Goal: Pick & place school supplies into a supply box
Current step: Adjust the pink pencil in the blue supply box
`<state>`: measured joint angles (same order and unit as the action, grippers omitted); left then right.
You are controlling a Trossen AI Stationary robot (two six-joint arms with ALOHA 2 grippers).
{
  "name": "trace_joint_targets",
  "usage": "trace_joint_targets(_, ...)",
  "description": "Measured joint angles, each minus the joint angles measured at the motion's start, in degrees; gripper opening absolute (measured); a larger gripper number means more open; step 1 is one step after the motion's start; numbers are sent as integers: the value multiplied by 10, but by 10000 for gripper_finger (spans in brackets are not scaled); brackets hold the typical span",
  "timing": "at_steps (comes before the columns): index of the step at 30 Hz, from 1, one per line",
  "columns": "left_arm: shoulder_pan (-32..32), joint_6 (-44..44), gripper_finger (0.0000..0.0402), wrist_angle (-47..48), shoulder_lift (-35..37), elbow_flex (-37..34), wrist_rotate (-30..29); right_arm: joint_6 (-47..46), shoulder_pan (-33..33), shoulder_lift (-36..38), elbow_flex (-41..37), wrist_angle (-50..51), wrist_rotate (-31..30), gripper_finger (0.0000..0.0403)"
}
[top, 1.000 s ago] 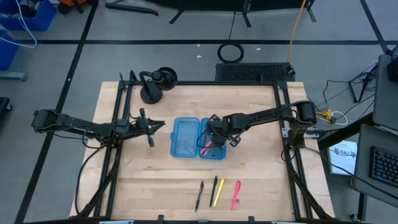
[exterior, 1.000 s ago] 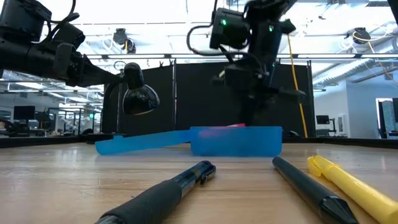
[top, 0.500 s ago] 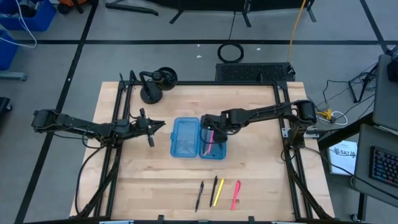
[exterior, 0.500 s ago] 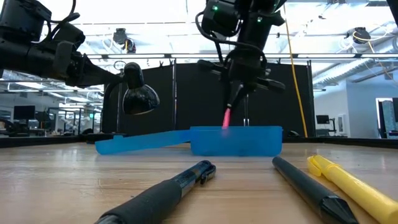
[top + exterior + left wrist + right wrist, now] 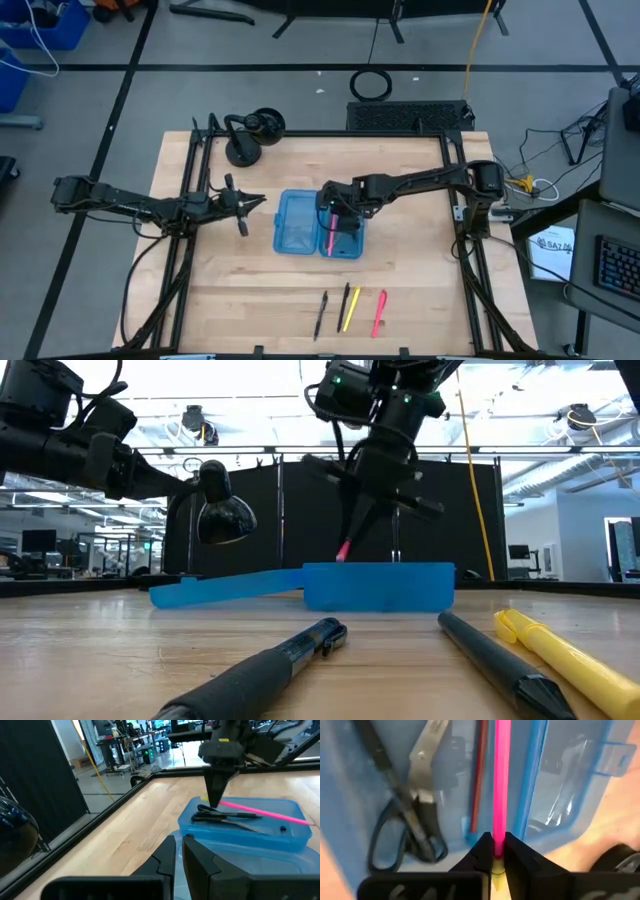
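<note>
A: Looking for writing first, you won't find any: no label or brand can be read on the supply box [image 5: 297, 222], the pens or the arms.

B: And the arms?

A: Your right arm reaches in from the table's right side, bent down over the box. The right gripper [image 5: 495, 851] has its fingers clamped on one end of the pink pen [image 5: 329, 229], which slants down toward the box's hinge line, its far end just above the rim in the low view.

B: What's in the box?

A: The scissors [image 5: 223, 817] lie in the right-hand half, beside a thin red pencil [image 5: 479, 775]. The other half lies flat and open.

B: Left side?

A: The left gripper [image 5: 178, 851] hovers left of the box, fingers close together with a narrow gap, holding nothing. A black pen [image 5: 320, 314], a dark pen [image 5: 343, 303], a yellow pen [image 5: 351, 309] and another pink pen [image 5: 380, 311] lie in a row near the table's front edge.
</note>
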<state>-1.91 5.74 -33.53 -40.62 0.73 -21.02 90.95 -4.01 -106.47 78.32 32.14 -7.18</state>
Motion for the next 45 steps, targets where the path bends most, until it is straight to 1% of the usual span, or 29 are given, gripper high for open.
trace_joint_targets(8,0,0,37,3,0,0,0,18,-4,-52,0,-11,-1,19)
trace_joint_targets(15,0,2,37,9,0,0,0,16,-15,-52,0,-28,10,19)
trace_joint_targets(20,0,7,37,9,0,0,0,21,-21,-52,0,-29,-16,19)
trace_joint_targets(29,0,7,37,9,0,0,0,13,-30,-52,0,-32,0,19)
trace_joint_targets(36,0,7,37,9,0,0,0,14,-31,-52,0,-41,0,19)
trace_joint_targets(40,0,7,37,9,0,0,0,13,-30,-52,0,-41,15,19)
trace_joint_targets(45,0,12,37,9,0,0,0,12,-30,-70,-1,-45,12,20)
